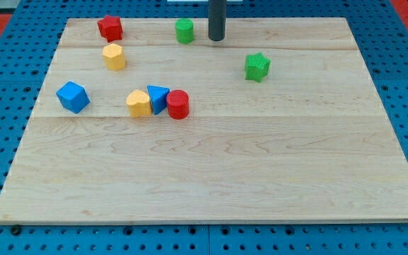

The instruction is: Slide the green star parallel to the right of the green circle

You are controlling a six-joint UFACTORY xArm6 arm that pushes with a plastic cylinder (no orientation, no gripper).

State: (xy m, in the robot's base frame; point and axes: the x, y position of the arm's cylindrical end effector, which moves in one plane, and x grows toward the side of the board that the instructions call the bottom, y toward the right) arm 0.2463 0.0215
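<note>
The green star [257,67] lies on the wooden board at the upper right of the middle. The green circle [184,30] stands near the board's top edge, left of the star and higher in the view. My tip [217,39] is the lower end of the dark rod, just right of the green circle and up-left of the green star. It touches neither block.
A red block [110,27] and a yellow block [114,56] sit at the upper left. A blue cube [72,96] is at the left. A yellow block [139,103], a blue triangle [158,98] and a red cylinder [178,104] cluster left of centre. The board [261,177] lies on blue pegboard.
</note>
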